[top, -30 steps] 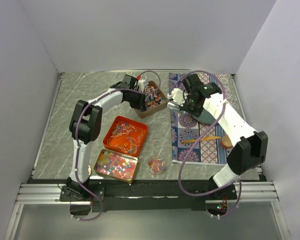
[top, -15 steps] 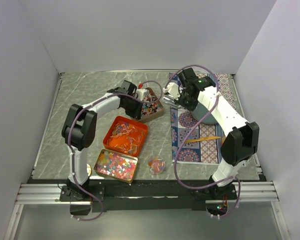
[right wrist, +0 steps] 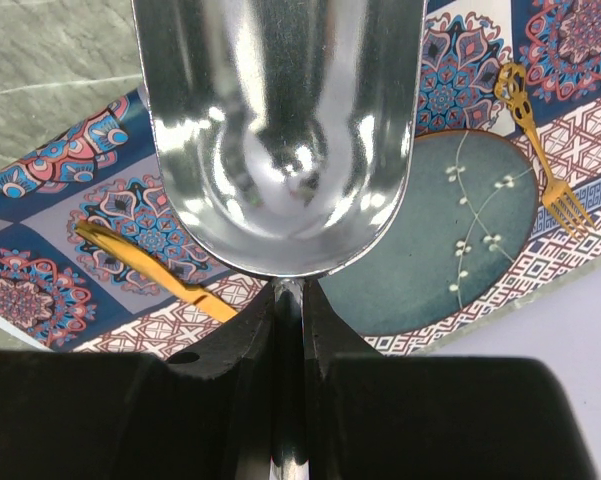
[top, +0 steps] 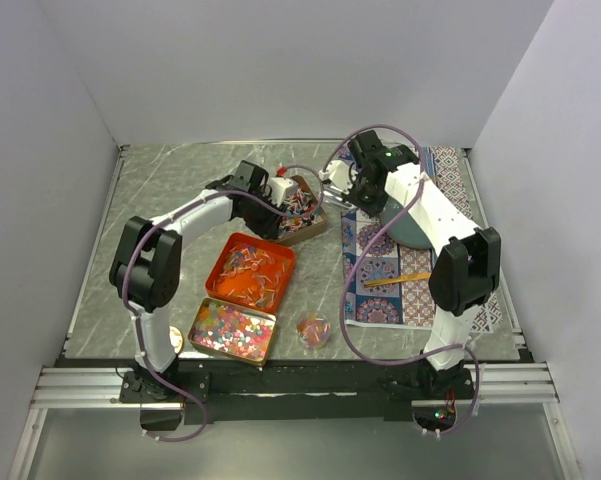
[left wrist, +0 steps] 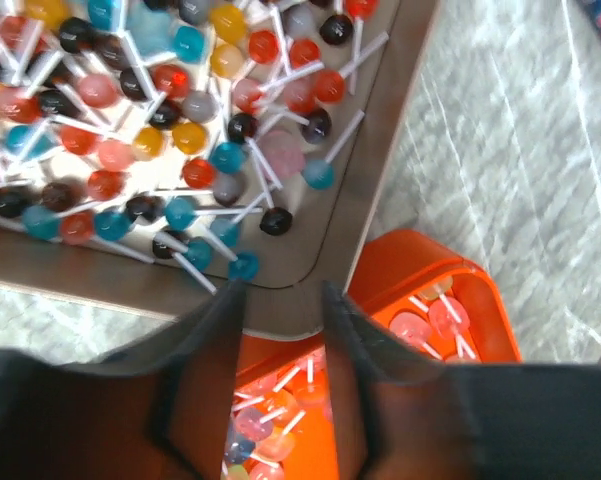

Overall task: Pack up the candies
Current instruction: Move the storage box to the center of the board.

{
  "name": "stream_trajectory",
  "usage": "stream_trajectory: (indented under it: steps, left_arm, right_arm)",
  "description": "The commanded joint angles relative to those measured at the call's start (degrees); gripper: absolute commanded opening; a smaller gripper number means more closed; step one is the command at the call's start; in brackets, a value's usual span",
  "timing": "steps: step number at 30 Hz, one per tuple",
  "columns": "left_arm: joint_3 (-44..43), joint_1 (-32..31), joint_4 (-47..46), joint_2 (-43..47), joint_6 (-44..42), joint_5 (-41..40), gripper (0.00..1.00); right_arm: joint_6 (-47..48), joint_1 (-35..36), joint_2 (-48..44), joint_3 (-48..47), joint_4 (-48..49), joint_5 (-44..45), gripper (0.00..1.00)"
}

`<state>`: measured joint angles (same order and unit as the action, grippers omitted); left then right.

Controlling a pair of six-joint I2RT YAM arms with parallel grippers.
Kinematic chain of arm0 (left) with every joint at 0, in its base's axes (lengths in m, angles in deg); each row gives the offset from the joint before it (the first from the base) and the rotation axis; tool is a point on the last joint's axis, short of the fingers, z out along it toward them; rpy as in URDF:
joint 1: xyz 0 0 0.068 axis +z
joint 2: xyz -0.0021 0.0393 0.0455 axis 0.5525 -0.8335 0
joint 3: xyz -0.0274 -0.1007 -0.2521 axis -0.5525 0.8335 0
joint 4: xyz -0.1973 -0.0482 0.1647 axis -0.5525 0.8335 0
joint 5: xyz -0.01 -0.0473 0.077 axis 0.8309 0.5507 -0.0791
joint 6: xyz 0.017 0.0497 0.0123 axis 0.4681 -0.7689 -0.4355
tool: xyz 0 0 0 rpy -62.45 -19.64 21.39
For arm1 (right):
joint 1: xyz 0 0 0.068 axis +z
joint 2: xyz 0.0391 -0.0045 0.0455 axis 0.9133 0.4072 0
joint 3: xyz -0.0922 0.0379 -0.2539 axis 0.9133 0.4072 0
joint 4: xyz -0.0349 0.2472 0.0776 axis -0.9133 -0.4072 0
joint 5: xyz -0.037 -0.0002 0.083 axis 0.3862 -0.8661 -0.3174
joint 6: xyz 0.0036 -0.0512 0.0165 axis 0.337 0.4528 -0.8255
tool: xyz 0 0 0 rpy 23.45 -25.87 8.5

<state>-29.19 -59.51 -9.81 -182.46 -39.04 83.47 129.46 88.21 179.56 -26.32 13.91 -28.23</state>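
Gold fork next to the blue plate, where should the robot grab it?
Probably the thin handle of the gold fork, pinched from straight above with jaws across its width. It lies flat on the patterned mat beside the teal plate, so nothing can slip under it from the side.

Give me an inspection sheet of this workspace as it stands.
Surface: grey marbled table, patterned mat on its right part.
Job's things: lollipops in the brown tin and orange tin; bead candies in the metal tin; small round tub beside it.
Clutter: teal plate, gold fork, gold knife on the mat.
Grippers: left gripper open at the brown tin's rim; right gripper shut on an empty steel scoop.
Cables: purple cables loop along both arms.
Surroundings: white walls; nothing else seen.
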Motion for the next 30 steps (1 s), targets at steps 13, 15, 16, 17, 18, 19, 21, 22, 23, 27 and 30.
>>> stream_trajectory:
  steps: [13,15,16,17,18,19,21,22,23,27,30]
  left_arm:
    - [-6.20,-1.97,3.36,5.14,-0.39,17.69,0.48]
    - [-4.08,-2.06,3.88,7.88,-2.07,21.29,0.46]
    - [-2.68,-2.50,4.93,9.28,-4.34,23.06,0.45]
    - [-2.58,-3.11,8.16,9.38,-5.58,25.08,0.43]
    - [-2.66,-3.81,10.89,9.04,-6.98,25.18,0.42]
    - [-2.58,-5.12,12.22,7.90,-8.04,24.92,0.41]
    - [-2.14,-5.40,14.17,6.84,-7.97,24.92,0.39]
    - [-1.44,-5.49,14.34,5.79,-8.22,24.75,0.39]
    - [-1.17,-5.66,14.60,5.26,-8.66,24.74,0.38]
    - [1.54,-8.11,14.79,2.80,-9.55,23.53,0.35]
    - [4.79,-8.65,11.02,2.61,-6.39,19.32,0.32]
  right_arm:
    - [-2.87,-5.36,-4.88,2.33,2.45,3.23,0.00]
    - [-3.05,-6.24,-5.32,3.12,2.71,3.05,0.00]
    - [-3.05,-6.42,-5.58,3.91,2.80,3.05,0.00]
    - [-3.05,-6.85,-5.58,4.18,3.06,3.05,0.00]
    - [-3.05,-7.03,-5.58,4.36,3.06,2.96,0.00]
    - [-3.14,-7.03,-5.50,4.36,3.15,2.70,0.00]
    - [-3.31,-7.47,-5.06,3.48,3.15,2.61,0.00]
    - [-3.40,-7.56,-4.71,3.13,3.15,2.52,0.00]
    - [-3.49,-7.47,-4.44,2.78,3.06,2.44,0.00]
    - [-3.40,-8.00,-4.00,1.90,2.80,2.52,0.00]
    - [-3.31,-8.35,-4.61,2.86,2.88,2.70,0.00]
